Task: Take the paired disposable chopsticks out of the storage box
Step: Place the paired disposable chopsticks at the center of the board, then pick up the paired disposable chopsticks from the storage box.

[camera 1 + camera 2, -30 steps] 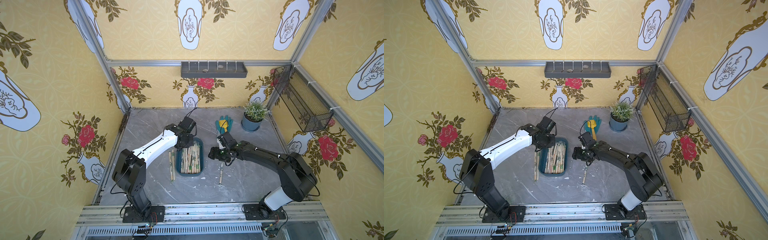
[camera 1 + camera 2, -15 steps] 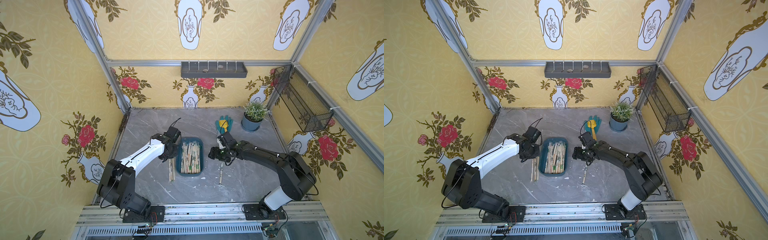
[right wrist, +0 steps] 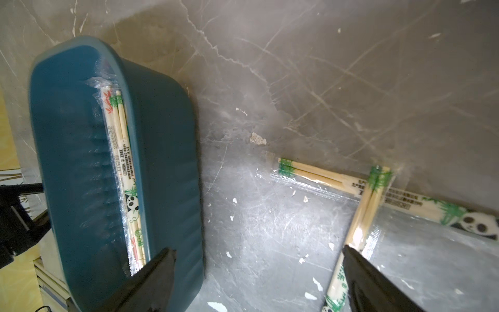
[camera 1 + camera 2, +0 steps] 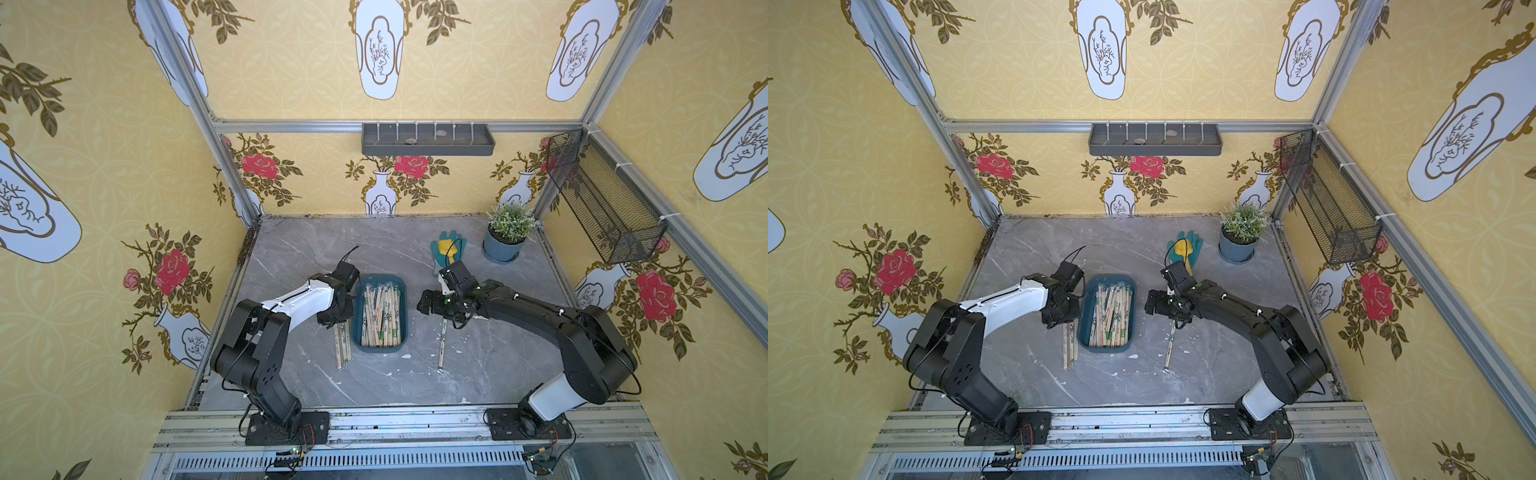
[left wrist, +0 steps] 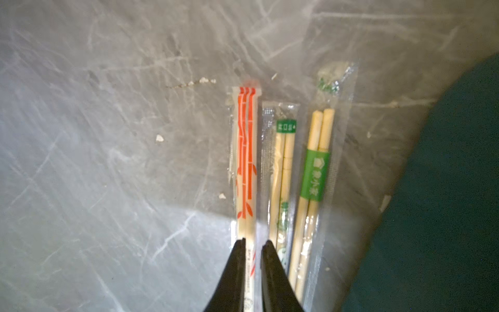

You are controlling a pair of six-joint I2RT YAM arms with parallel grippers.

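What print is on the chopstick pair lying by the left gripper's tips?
Red-orange bamboo stalks on the wrapped pair, clearest in the left wrist view.

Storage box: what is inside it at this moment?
Inside the storage box lies a loose pile of wrapped chopstick pairs, some crossing, with green and panda prints. The pile covers the floor, so its lower layers and anything beneath cannot be seen.
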